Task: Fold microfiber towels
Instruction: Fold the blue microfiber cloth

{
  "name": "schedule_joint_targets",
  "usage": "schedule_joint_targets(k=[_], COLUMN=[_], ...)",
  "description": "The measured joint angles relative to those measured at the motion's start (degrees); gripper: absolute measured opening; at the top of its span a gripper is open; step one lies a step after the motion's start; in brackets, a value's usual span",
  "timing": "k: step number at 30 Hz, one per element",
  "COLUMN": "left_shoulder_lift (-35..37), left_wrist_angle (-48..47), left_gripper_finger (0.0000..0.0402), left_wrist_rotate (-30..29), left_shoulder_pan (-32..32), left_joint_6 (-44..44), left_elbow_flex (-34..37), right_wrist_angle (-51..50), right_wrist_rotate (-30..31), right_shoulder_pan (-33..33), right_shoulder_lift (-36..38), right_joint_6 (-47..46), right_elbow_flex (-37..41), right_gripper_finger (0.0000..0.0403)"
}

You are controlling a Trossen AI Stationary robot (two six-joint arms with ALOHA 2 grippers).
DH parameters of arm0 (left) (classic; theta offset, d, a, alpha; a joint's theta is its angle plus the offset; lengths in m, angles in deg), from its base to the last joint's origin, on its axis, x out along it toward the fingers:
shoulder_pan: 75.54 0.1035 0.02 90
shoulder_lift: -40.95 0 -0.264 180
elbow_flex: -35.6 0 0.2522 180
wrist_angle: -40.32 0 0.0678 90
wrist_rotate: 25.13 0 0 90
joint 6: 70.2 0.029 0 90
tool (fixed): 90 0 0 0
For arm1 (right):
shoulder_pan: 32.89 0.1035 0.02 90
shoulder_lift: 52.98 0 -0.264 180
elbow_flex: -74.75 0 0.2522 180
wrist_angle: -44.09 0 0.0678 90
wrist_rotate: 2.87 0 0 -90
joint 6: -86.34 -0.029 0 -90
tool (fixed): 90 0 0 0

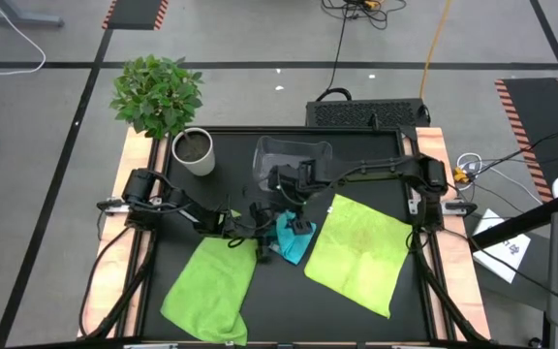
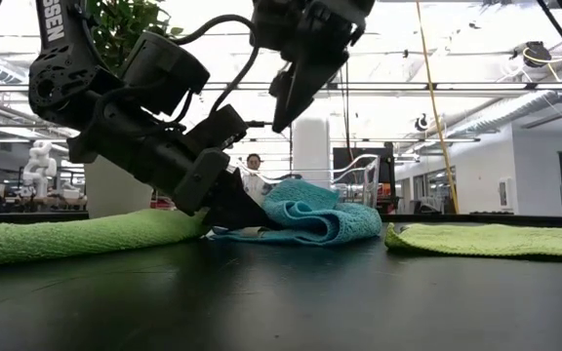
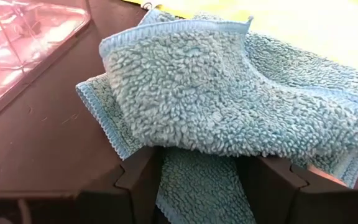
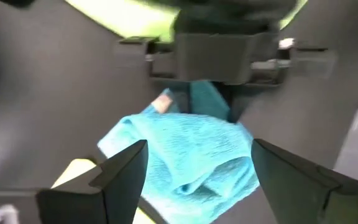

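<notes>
The right gripper (image 4: 197, 171) hung wide open and empty above the small fuzzy turquoise-blue microfiber towel (image 1: 294, 238) bunched mid-table between two lime-green towels, where the left gripper (image 3: 201, 180), jaws spread around its edge, risked dragging the loose fold apart.

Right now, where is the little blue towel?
In the high view the blue towel lies bunched at the middle of the black table, between the two green towels, just below the clear bin.
</notes>
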Motion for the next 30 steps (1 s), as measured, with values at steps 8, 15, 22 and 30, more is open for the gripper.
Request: schedule_joint_targets(k=[8, 15, 22, 30], left_shoulder_lift=[0.0, 0.0, 0.0, -0.1], left_wrist_angle=[0.0, 0.2, 0.2, 2.6], left_gripper_finger=[0.0207, 0.0207, 0.0207, 0.0207], left_wrist_rotate=[-0.1, -0.1, -0.1, -0.2], left_shoulder_pan=[0.0, 0.0, 0.0, 0.1], left_joint_6=[0.2, 1.1, 1.3, 2.6], left_elbow_flex=[0.0, 0.0, 0.0, 0.1], right_wrist_angle=[10.9, 21.7, 40.9, 52.9], right_wrist_rotate=[6.9, 15.1, 15.1, 13.3], right_shoulder_pan=[4.2, 6.3, 6.6, 7.4], right_shoulder_lift=[0.1, 8.3, 20.2, 21.8], right_joint_6=[-4.8, -9.0, -13.0, -17.9], right_elbow_flex=[12.5, 25.4, 42.4, 52.6], right_gripper_finger=[0.0247, 0.0207, 0.0172, 0.0148])
